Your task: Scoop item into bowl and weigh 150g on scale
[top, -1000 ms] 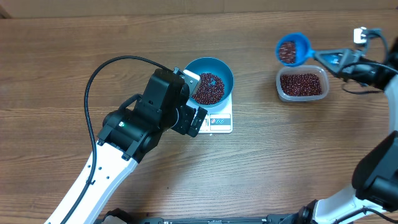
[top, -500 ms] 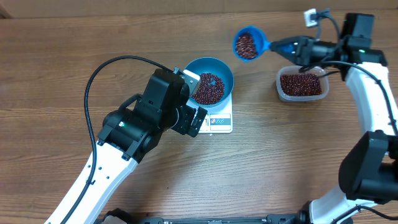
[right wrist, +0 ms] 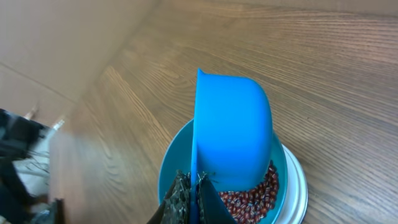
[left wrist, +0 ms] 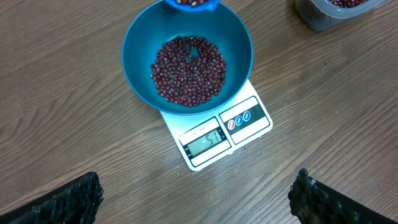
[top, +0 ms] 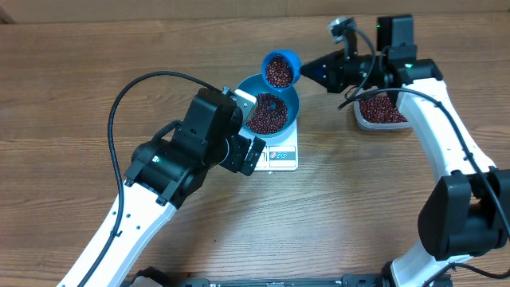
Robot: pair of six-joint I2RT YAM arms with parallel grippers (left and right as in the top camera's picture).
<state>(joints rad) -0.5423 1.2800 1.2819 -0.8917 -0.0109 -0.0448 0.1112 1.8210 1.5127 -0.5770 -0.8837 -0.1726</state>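
Observation:
The blue bowl (top: 288, 97) stands on the white scale (top: 284, 155) and holds a layer of dark red beans (top: 267, 115). A small blue scoop (top: 280, 69), full of beans, hangs over the bowl's far rim. My right gripper (top: 317, 70) is shut on its handle. In the right wrist view the scoop's underside (right wrist: 233, 130) covers much of the bowl (right wrist: 169, 171). My left gripper (left wrist: 199, 198) stands open and empty over bare table just in front of the scale (left wrist: 252, 118), whose display is lit. The bowl (left wrist: 138, 53) and its beans (left wrist: 188, 68) lie ahead of it.
A clear plastic tub (top: 384, 112) of beans sits right of the scale, partly under my right arm; its corner (left wrist: 323, 14) shows in the left wrist view. My left arm's black cable (top: 127, 96) loops over the table's left side.
My right arm has carried the filled scoop leftward from above the tub to over the bowl's far rim. The left arm has not moved.

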